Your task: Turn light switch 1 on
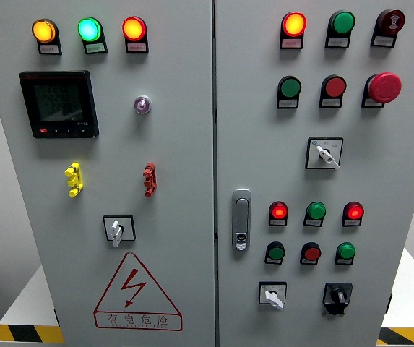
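Rotary switch (118, 229) on grey cabinet door (178, 144), lower left.
White handle points down; bare panel surrounds it. Neither robot hand shows, state unknowable.

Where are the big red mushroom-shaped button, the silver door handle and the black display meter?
Big red mushroom-shaped button (384, 87), head view, on its round cap.
Silver door handle (241, 218), head view, on its lever.
Black display meter (57, 103), head view, on its screen.

white rotary light switch 1 (117, 230) on left door, handle pointing down
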